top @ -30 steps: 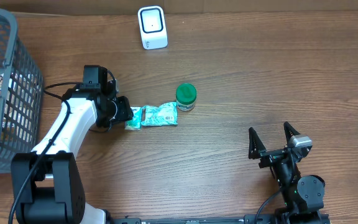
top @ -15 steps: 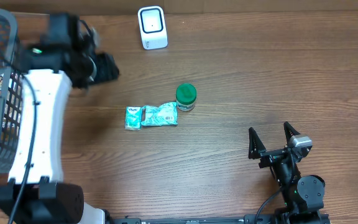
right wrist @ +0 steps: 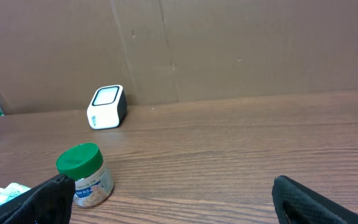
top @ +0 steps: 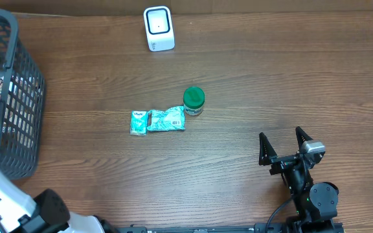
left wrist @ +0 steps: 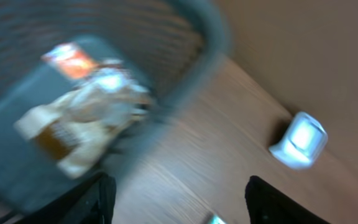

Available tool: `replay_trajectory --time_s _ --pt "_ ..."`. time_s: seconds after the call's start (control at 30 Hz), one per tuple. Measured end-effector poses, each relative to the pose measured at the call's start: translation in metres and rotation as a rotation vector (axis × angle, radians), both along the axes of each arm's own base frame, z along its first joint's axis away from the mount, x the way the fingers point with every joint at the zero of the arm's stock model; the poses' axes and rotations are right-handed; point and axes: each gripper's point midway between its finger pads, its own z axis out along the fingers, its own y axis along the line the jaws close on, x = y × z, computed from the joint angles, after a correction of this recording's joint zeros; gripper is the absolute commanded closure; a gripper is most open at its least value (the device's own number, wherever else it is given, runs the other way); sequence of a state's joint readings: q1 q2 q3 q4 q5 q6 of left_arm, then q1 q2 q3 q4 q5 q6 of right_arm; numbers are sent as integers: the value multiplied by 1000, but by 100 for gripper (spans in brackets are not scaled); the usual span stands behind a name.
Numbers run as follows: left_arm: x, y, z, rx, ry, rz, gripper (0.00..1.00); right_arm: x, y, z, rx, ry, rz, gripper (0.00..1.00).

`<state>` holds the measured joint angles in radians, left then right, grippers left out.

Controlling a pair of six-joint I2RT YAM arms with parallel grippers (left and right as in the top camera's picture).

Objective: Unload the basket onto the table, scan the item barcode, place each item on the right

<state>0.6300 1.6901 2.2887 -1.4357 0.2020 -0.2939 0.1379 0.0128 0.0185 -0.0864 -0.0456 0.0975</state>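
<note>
A dark grey plastic mesh basket (top: 19,97) stands far left of the white box-shaped barcode scanner (top: 158,28). The blurred left wrist view looks down into it, onto a pale crumpled wrapper (left wrist: 92,118) and an orange label (left wrist: 72,59) that cannot be read. The left gripper's fingers show only in that view, spread wide with nothing between them.

The teal-and-white crinkled plastic packet (top: 158,120) lies flat on the brown wooden table (top: 271,71), on the robot's side of the scanner and well apart from it. Its print is too small to read. Just right of it stands a clear jar with a green lid (top: 193,100). The right wrist view shows blue label print on the jar, illegible. Far right of the scanner, the right gripper (top: 282,142) sits spread wide, empty.
</note>
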Motion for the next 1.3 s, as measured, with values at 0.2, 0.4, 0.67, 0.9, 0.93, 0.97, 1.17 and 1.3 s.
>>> replay_trajectory --time_s 0.2,0.4,0.67,0.9,0.93,0.97,1.17,1.3 --pt "-36 63 -41 -88 64 219 17 0 0 0 0 0 0 0" --pt "-34 104 -114 -140 137 266 16 0 0 0 0 1 0 0" --pt "-11 133 -204 -139 244 156 13 0 0 0 0 0 0 0" --pt "4 145 -271 -156 336 51 13 0 0 0 0 0 0 0" --pt "5 144 -280 -162 350 36 14 0 0 0 0 0 0 0" --pt "6 143 -290 -171 366 21 13 0 0 0 0 0 0 0" --pt "4 138 -338 -226 443 -37 11 0 0 0 0 0 0 0" --pt "5 137 -341 -238 434 -48 8 0 0 0 0 0 0 0"
